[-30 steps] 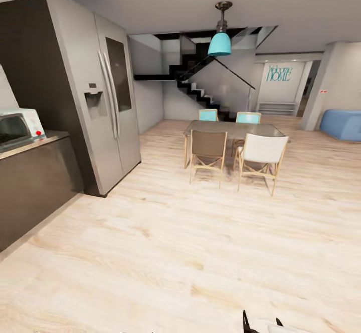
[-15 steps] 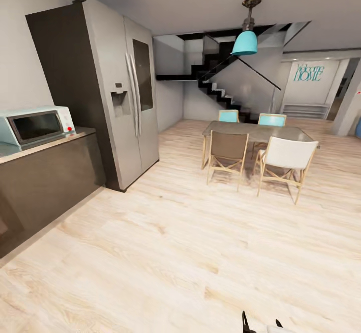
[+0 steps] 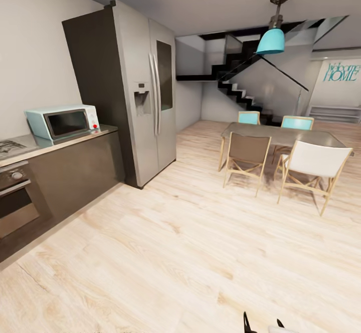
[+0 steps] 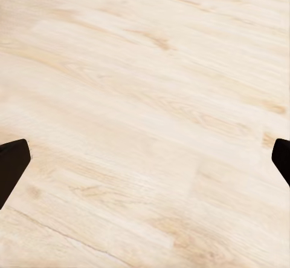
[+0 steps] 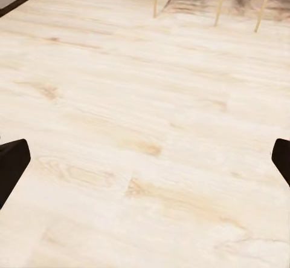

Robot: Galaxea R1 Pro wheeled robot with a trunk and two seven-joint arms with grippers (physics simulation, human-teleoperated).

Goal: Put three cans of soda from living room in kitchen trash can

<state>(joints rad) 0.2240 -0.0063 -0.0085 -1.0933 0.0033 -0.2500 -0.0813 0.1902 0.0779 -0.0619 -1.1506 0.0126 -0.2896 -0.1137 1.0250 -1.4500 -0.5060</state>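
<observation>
Pale wood floor (image 3: 190,253) spread wide; the kitchen (image 3: 60,162) lay at left — tall steel fridge (image 3: 145,92), dark counter (image 3: 75,165), microwave (image 3: 63,121). Dining table (image 3: 281,135) stood beyond. Left gripper (image 4: 145,159) and right gripper (image 5: 145,159) both had fingers spread, holding nothing.

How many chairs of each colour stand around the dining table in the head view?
Turquoise chairs: 2, one and another on the far side of the dining table.
Brown chair: 1, near side.
White chair: 1, near side.
Total: 4 chairs.
</observation>
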